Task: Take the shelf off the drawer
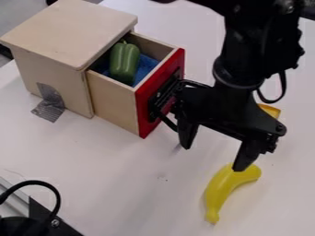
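Note:
My black gripper (214,156) hangs right of the drawer, its two fingers spread wide with nothing between them. One finger is over the white table, the other just above the banana's upper end. The wooden drawer (113,102) with a red front is pulled out of its light wooden cabinet (73,34). Inside the drawer, a green pepper (125,62) lies on something blue (145,69). The red front bears a black handle, partly hidden by the gripper. I cannot make out a separate shelf.
A yellow banana (224,186) lies at the lower right. Behind the gripper, part of an orange-yellow object (269,110) shows. Grey tape (49,102) holds the cabinet to the table (123,184). Black equipment with a cable (37,221) stands in the lower left corner.

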{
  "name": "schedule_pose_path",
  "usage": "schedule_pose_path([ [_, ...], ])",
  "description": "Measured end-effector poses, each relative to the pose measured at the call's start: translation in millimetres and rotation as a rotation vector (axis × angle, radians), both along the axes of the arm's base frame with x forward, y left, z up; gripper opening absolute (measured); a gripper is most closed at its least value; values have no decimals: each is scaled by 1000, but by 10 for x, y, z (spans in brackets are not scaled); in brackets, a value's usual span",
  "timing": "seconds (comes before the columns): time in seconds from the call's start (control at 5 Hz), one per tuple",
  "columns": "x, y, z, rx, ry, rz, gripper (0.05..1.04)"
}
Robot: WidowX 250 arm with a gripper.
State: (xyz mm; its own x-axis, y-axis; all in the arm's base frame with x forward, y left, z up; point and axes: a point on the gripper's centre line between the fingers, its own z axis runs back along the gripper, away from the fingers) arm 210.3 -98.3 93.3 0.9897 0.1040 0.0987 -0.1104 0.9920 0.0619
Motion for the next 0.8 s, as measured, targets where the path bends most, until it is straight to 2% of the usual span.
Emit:
schedule_pose_path([
  [0.2, -36, 11, -63, 11, 25, 0, 999],
  [0.4, -16, 29, -55, 1, 28, 0, 999],
  [0.6, 106, 41, 31, -11, 6, 6, 999],
  [0.8, 265, 285, 119, -14, -7, 83, 999],
])
